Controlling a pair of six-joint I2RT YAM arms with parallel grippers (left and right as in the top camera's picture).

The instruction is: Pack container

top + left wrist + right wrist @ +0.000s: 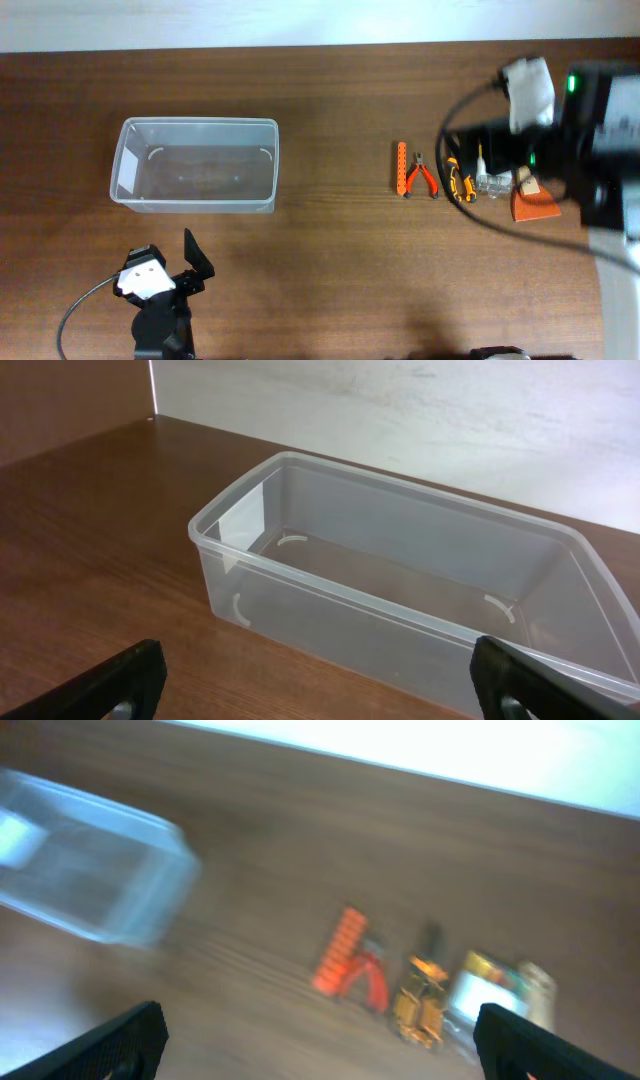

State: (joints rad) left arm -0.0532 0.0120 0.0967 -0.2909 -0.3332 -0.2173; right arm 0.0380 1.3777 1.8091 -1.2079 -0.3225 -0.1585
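The clear plastic container (195, 122) stands empty at the left of the table. It fills the left wrist view (330, 600) and shows blurred at the left of the right wrist view (90, 870). My left gripper (170, 258) is open and empty just in front of it (320, 695). My right gripper (325, 1050) is open and empty above the table, facing a row of tools: an orange strip (401, 167), red pliers (421, 178) and a yellow-black tool (459, 181). The right arm (560, 120) hangs over the row's right end.
A small clear box of bits (491, 183) and an orange wedge-shaped tool (532, 203) lie partly under the right arm. A pale wall runs along the table's far edge (300, 45). The right wrist view is motion-blurred.
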